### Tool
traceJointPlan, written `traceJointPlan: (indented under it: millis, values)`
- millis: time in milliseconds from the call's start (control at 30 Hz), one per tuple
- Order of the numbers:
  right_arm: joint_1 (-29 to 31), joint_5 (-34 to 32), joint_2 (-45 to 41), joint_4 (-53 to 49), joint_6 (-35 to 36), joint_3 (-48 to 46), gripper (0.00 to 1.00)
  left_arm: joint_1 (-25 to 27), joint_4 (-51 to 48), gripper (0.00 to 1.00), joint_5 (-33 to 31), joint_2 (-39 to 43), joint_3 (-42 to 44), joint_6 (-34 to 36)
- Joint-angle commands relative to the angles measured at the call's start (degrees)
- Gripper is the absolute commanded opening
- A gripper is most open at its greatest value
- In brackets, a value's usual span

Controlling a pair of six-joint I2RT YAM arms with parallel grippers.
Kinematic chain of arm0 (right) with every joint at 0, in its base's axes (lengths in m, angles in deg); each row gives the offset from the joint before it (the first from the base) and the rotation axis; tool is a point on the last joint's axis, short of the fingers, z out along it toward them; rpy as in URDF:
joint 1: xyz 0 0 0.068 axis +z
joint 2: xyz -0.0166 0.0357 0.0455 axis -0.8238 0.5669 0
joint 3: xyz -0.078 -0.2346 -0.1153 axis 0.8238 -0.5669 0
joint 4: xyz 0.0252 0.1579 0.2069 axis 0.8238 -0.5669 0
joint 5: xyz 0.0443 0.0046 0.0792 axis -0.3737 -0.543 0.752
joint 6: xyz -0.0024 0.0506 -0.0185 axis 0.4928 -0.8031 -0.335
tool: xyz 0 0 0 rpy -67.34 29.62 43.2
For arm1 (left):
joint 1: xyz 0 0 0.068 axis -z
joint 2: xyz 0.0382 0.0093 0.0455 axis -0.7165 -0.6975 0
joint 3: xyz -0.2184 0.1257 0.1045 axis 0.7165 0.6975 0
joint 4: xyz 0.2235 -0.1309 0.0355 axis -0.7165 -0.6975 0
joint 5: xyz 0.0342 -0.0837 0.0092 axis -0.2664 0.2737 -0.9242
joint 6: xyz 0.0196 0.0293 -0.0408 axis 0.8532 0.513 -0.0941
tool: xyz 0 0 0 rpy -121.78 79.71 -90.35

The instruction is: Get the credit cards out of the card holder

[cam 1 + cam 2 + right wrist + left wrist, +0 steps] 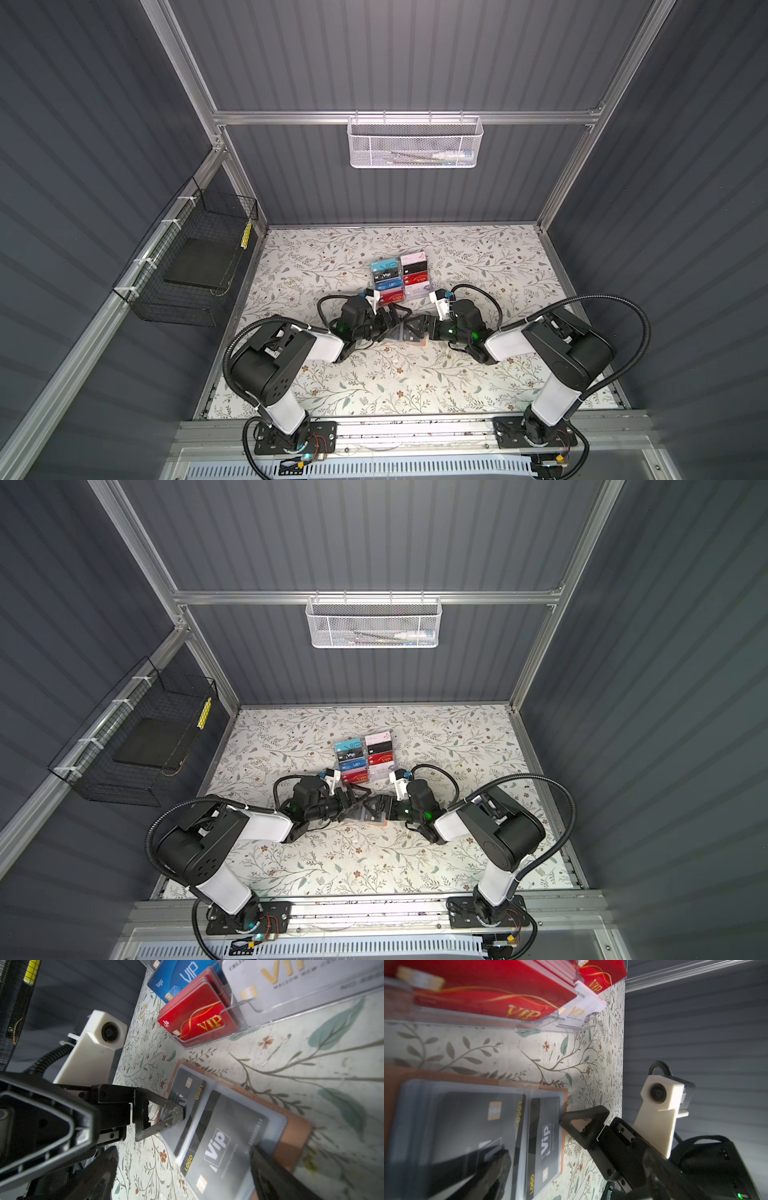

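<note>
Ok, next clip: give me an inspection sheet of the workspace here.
Surface: floral-print table, no spills seen.
Job's things: card holder lies open; two black credit cards sit in its pockets.
Clutter: clear rack of coloured cards behind the holder.
Hands: left hand and right hand both open, fingertips at the holder's pages, gripping nothing.
Cables: black conduit loops at each arm, clear of the cards.
Surroundings: white mesh basket on back rail, black wire basket on left wall.
</note>
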Motion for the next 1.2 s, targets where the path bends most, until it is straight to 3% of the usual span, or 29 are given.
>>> traceJointPlan:
  millis: [0, 333, 1167]
  values:
    - [0.0, 0.8, 4.1, -3.4, -2.4, -2.6, 0.99, 0.2, 4.1, 1.0, -0.2, -1.6, 0.8, -1.9]
    - [0.1, 0.9, 5.6, -0.9, -2.4, -4.5, 0.99, 0.9, 7.3, 0.99, 0.1, -4.7, 0.8, -3.8]
    - [0.1, 1.4, 8.8, 5.8, -2.9, -7.6, 0.99, 0.9, 15.8, 0.83, 0.5, -10.0, 3.2, -6.4]
